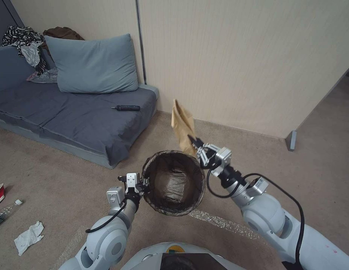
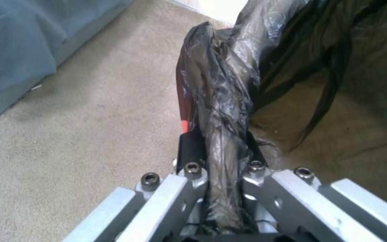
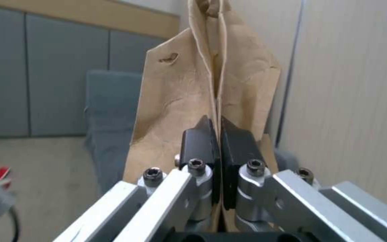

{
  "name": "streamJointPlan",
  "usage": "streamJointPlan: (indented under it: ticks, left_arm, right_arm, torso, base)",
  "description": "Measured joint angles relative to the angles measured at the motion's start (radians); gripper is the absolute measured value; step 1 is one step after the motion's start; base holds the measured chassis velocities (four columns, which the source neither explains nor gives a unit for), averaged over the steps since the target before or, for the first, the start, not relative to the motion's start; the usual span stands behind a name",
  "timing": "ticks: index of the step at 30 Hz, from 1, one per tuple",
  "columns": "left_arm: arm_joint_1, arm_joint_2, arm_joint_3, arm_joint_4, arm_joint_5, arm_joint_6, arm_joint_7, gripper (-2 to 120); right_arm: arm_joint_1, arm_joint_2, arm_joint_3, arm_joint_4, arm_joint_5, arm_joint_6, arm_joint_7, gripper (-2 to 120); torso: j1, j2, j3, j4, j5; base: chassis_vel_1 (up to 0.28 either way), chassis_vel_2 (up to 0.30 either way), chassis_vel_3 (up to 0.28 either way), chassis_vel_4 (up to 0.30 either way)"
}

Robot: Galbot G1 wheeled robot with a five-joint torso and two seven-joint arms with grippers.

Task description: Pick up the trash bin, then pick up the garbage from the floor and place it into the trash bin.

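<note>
Disposal is the step in hand: the tan folded paper (image 1: 183,125) is pinched at its lower edge between the closed fingers of the right gripper (image 1: 193,141) and stands upright just beyond the far rim of the trash bin (image 1: 173,182). The bin is held off the carpet by the left gripper (image 1: 144,183), clamped on the lined rim. Next, it is judged, the paper must be carried over the opening and released.

Tan paper (image 1: 183,125) at centre; dark brown liner (image 1: 173,182) below it; grey-blue sofa (image 1: 69,116) and zebra-striped cloth (image 1: 22,37) upper left.
</note>
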Motion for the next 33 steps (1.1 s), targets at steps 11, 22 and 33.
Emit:
streamJointPlan:
  ticks: [11,22,33]
  left_arm:
    - [0.0,-0.001,-0.004,-0.006,0.0,0.0,0.0,2]
    - [0.003,-0.001,-0.007,-0.011,0.0,0.001,0.0,2]
    - [0.006,-0.003,-0.01,-0.024,0.0,0.001,-0.001,2]
  right_arm:
    - [-0.022,-0.01,-0.094,-0.059,-0.068,0.012,-0.021,0]
    - [-0.028,-0.002,-0.119,-0.092,-0.093,0.019,-0.028,0]
    - [-0.014,0.029,-0.18,-0.179,-0.143,0.027,-0.033,15]
  torso:
    - [0.0,0.0,0.0,0.0,0.0]
    - [0.0,0.0,0.0,-0.0001,0.0]
    - [0.0,0.0,0.0,-0.0001,0.0]
  base:
    - [0.0,0.0,0.0,0.0]
    - [0.0,0.0,0.0,0.0]
    - [0.0,0.0,0.0,0.0]
